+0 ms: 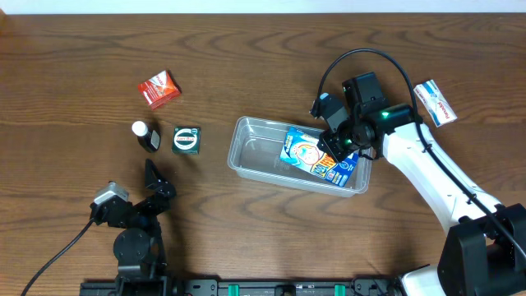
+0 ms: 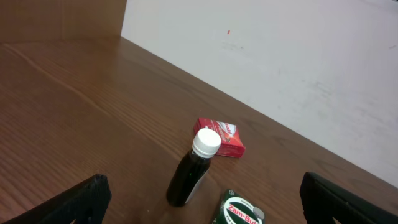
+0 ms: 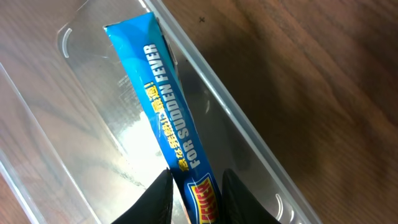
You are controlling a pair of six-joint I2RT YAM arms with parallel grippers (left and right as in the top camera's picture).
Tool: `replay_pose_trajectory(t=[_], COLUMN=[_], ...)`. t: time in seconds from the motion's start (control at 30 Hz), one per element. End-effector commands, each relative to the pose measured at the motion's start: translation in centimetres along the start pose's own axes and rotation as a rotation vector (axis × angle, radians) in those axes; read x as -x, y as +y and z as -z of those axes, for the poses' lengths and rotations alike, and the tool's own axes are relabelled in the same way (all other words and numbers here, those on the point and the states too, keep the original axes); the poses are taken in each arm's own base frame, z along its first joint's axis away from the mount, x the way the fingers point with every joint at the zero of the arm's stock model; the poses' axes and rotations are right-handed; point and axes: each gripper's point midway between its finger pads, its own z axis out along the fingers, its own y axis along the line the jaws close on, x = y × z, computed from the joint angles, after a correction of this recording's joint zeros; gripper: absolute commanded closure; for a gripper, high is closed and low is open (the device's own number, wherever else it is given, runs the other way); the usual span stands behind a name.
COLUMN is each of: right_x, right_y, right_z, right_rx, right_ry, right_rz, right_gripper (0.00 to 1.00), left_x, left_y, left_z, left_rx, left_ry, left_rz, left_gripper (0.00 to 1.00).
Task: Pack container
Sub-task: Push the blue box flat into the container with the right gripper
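The clear plastic container (image 1: 255, 154) lies at the table's centre. A blue box (image 1: 311, 153) printed "FOR SUDDEN FEVER" rests tilted inside its right half. My right gripper (image 1: 338, 143) reaches down into the container and is part open at the box's near end. In the right wrist view, the blue box (image 3: 163, 106) stands on edge along the container's wall (image 3: 249, 140), between my fingers (image 3: 196, 194). My left gripper (image 1: 156, 187) is open and empty at the front left, far from the container; in its wrist view its fingers (image 2: 205, 190) are spread wide.
A red box (image 1: 159, 89), a dark bottle with a white cap (image 1: 146, 136) and a green Zam-Buk box (image 1: 186, 139) sit left of the container. A white box (image 1: 435, 103) lies at the far right. The left wrist view shows the bottle (image 2: 194, 169), red box (image 2: 221, 138) and green box (image 2: 239, 211).
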Motion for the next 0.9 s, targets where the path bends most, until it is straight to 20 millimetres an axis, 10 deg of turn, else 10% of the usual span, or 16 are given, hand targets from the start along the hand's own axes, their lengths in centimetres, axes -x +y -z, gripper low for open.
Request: replay_pose_trajectory(t=[0.0,0.47,0.87], right_x=[0.3,2.3,0.6], right_y=[0.2,-0.1,3.2], right_z=[0.1,3.0,4.1], right_rx=[0.019,-0.036,0.055], right_ry=[-0.007,-0.060,0.043], right_rz=[-0.017,0.031,0.027], right_gripper=[0.76,0.30,0.86], left_x=[-1.6,-1.6,-1.6], left_y=[0.8,0.8,0.8], left_z=[-0.2,-0.2,-0.2], left_rx=[0.025,0.025,0.025], left_ry=[0.036,0.036,0.036], left_rz=[-0.023,-0.023,-0.023], left_gripper=[0.02,0.02,0.02])
